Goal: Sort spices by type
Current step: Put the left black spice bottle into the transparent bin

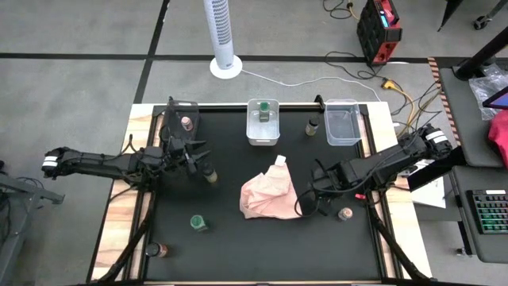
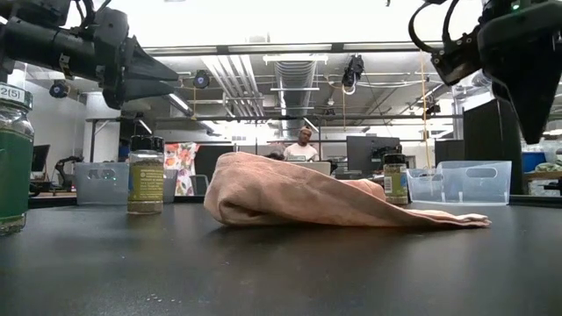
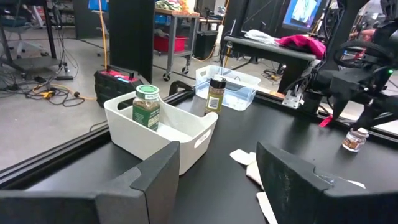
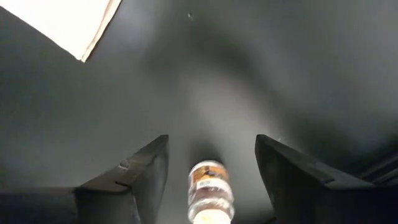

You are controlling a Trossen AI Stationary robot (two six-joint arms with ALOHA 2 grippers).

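Counting seven spice jars: one in the dark bin (image 1: 184, 116) at eleven o'clock, one in the white bin (image 1: 263, 121) at twelve, one standing by the clear bin (image 1: 343, 121) at one. Four sit loose on the tabletop (image 1: 238, 246). That makes three bins, one pink cloth (image 1: 270, 195), two arms.

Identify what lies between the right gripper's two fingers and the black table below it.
In the right wrist view, a small tan-lidded spice jar stands on the table, in line with the gap of the open right gripper; nothing else lies there.
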